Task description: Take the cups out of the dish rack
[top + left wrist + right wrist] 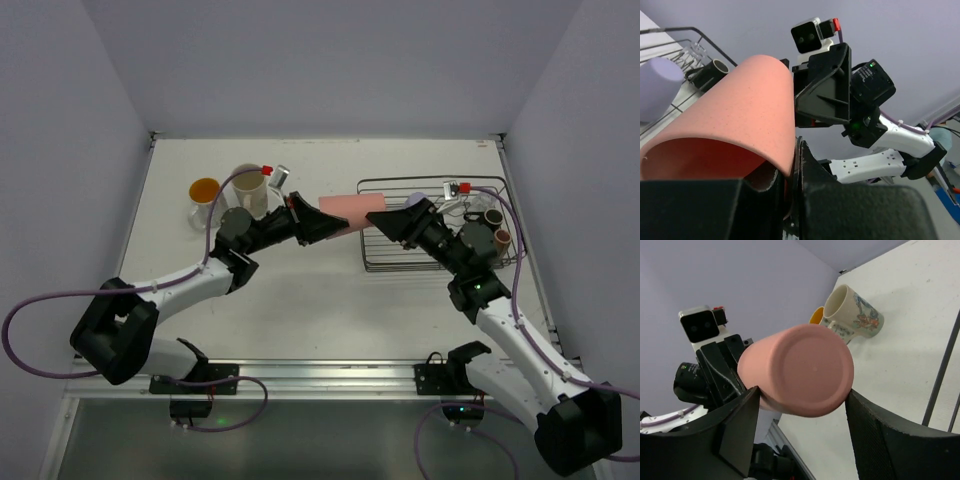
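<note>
A salmon-red cup [350, 210] hangs on its side above the table, between my two grippers and just left of the dish rack [400, 268]. My left gripper [322, 224] is shut on the cup's rim [740, 115], one finger inside and one outside. My right gripper [801, 400] is opening around its flat base [800, 367], a finger on either side. A lavender cup [415, 200] and two small brown cups [493, 216] stand in the rack. An orange-inside cup [204, 192] and a cream patterned mug [250, 185] stand on the table at the back left.
The rack's dark wires show in both wrist views [705, 37] [940, 375]. Pale lavender walls close the table in on the left, back and right. A metal rail [330, 372] runs along the near edge between the arm bases.
</note>
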`<action>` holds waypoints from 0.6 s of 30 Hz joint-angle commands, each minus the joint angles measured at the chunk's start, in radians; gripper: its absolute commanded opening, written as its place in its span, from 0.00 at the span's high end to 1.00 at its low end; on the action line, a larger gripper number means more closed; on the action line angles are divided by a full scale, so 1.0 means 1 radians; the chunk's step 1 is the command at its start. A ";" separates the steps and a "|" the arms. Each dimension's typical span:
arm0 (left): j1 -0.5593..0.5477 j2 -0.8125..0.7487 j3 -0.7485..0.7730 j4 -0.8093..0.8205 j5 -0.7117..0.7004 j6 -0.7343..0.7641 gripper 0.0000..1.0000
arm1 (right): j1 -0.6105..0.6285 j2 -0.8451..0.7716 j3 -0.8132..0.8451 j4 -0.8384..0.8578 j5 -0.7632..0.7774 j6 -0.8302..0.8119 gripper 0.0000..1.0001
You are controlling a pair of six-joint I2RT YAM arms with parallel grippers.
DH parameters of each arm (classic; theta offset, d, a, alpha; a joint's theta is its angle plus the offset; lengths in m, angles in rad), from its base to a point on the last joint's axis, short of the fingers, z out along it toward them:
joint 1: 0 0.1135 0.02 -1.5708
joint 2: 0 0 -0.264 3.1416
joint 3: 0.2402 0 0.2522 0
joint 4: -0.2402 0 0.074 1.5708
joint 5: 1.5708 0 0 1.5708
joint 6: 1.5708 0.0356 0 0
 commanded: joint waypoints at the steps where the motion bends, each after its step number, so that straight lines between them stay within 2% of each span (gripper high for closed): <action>1: -0.013 -0.042 0.010 0.006 -0.068 0.064 1.00 | 0.019 0.031 -0.003 0.048 -0.047 -0.033 0.39; 2: -0.013 -0.060 0.020 -0.016 -0.080 0.096 1.00 | 0.020 0.037 0.004 0.031 -0.036 -0.041 0.15; 3: -0.013 -0.074 0.029 -0.054 -0.095 0.124 1.00 | 0.019 0.035 0.013 -0.031 -0.016 -0.048 0.05; 4: -0.011 -0.088 0.074 -0.205 -0.159 0.158 1.00 | 0.019 0.031 0.021 -0.070 0.010 -0.077 0.01; 6: -0.011 -0.129 0.144 -0.405 -0.265 0.308 1.00 | 0.017 0.006 0.044 -0.171 0.086 -0.110 0.01; 7: -0.011 -0.137 0.226 -0.591 -0.383 0.357 1.00 | 0.019 -0.003 0.052 -0.202 0.114 -0.142 0.01; 8: -0.011 -0.129 0.281 -0.689 -0.452 0.456 1.00 | 0.019 -0.027 0.056 -0.227 0.163 -0.156 0.01; 9: -0.011 -0.120 0.332 -0.863 -0.521 0.503 1.00 | 0.019 -0.041 0.056 -0.253 0.183 -0.169 0.01; 10: -0.011 -0.106 0.430 -0.937 -0.624 0.538 1.00 | 0.017 -0.050 0.053 -0.261 0.200 -0.182 0.01; 12: -0.008 -0.047 0.521 -1.133 -0.726 0.627 1.00 | 0.017 -0.081 0.047 -0.291 0.252 -0.206 0.01; 16: -0.010 0.074 0.725 -1.355 -0.897 0.727 1.00 | 0.019 -0.097 0.063 -0.342 0.301 -0.268 0.01; 18: -0.002 0.169 0.782 -1.457 -0.921 0.768 1.00 | 0.017 -0.095 0.082 -0.378 0.306 -0.301 0.01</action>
